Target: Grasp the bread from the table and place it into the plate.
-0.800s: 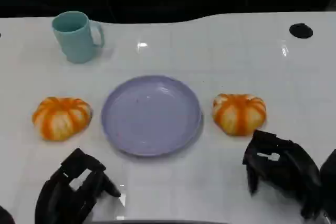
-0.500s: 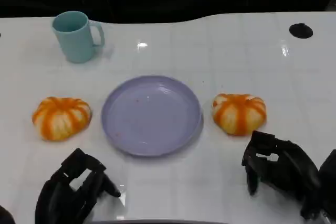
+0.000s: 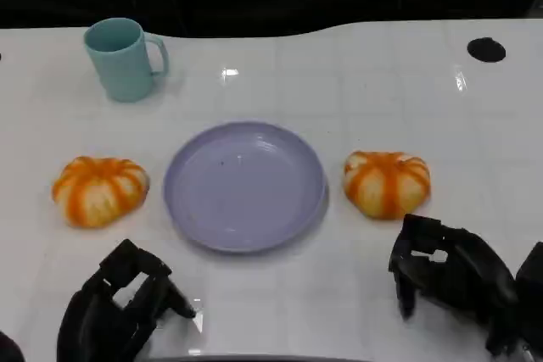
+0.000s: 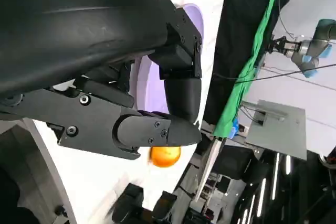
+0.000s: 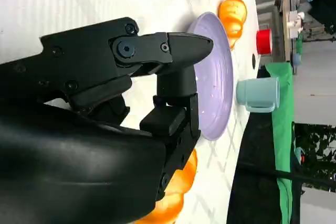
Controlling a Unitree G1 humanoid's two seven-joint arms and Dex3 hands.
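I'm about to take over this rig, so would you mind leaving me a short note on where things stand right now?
Left hand: low at the near edge of the table, holding nothing.
Right hand: holding nothing, just short of the right bread, not touching it.
The plate has nothing on it and sits between the right bread and the left bread. A cup stands at the far left.
Done: nothing grasped yet.
Left: grip a bread, probably the right one, lift it and set it in the plate.

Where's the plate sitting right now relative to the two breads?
In the head view the purple plate lies at the table's centre, directly between the left bread and the right bread, with the teal mug beyond it to the left.
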